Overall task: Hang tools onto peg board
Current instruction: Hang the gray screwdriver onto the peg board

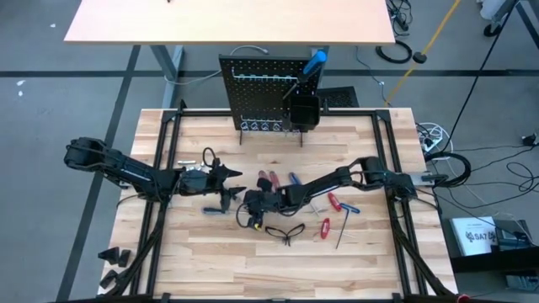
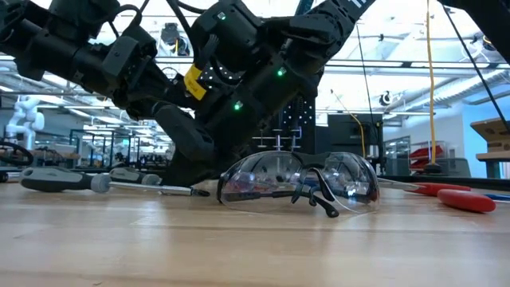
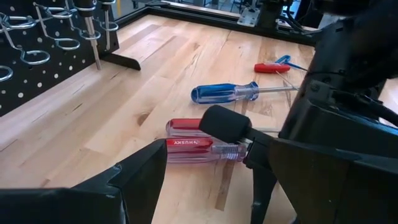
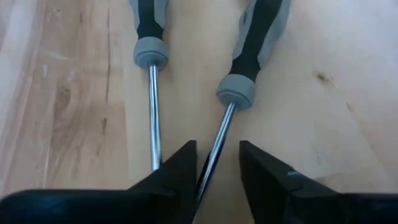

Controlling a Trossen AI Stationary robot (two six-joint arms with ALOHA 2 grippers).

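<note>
The peg board stands upright at the table's far edge, with pale hooks, a black bin and a blue-handled tool on it. Two black-and-grey screwdrivers lie side by side on the table. My right gripper slants down over them, open by a narrow gap, one finger on each side of one screwdriver's silver shaft. My left gripper is held wide open beside it, nothing between its fingers. Red and blue screwdrivers lie flat. The glasses rest on their rim. My right gripper straddles the shaft of one black-and-grey screwdriver just below its handle, slanting down from the table's right side, its fingers lying along the shaft. The shaft runs close to one finger; whether it touches, I cannot tell. The screwdriver lies on the table.
Red-handled hex keys lie right of the glasses. Small silver pieces lie at the far left. A black frame borders the work area. Bare wood stretches along the near edge.
</note>
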